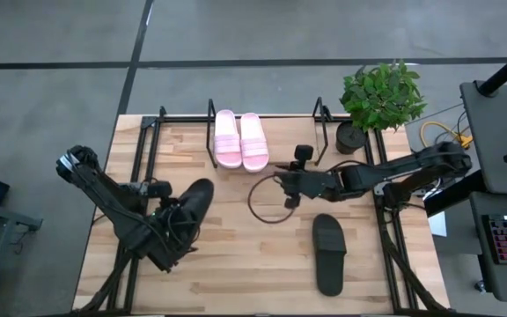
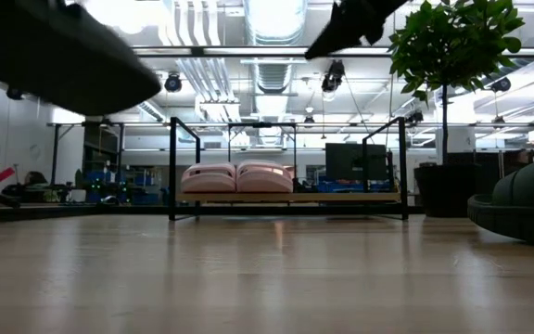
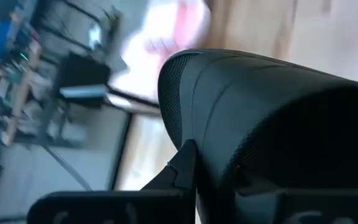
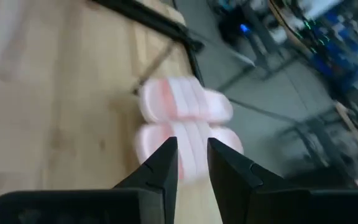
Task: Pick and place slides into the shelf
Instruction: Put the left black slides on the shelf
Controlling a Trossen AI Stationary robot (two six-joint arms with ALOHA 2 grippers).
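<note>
Two light pink slides (image 1: 240, 139) lie side by side, soles down, on the shelf (image 1: 211, 119) at the table's far edge; the low view shows them there too (image 2: 237, 176). One black slide (image 1: 328, 251) lies flat on the table at the near right. My left gripper (image 1: 170, 222) is shut on the other black slide (image 1: 194, 202), at the table's left. My right gripper (image 1: 286, 182) hangs over the middle of the table in front of the shelf, its fingers (image 4: 166, 163) a narrow gap apart with nothing between them. My left gripper has the black slide by its near end (image 3: 194, 165), coming at it from the near left and slanting down. One finger (image 3: 176, 177) lies against the slide's edge; the slide hides the other. The slide is lifted clear of the table (image 2: 54, 56), its free end toward the shelf.
A potted plant (image 1: 381, 97) stands at the far right corner beside the shelf. A dark cable loop (image 1: 269, 201) hangs below my right arm over the middle of the table. Bare shelf board shows to the right of the pink slides (image 1: 284, 141).
</note>
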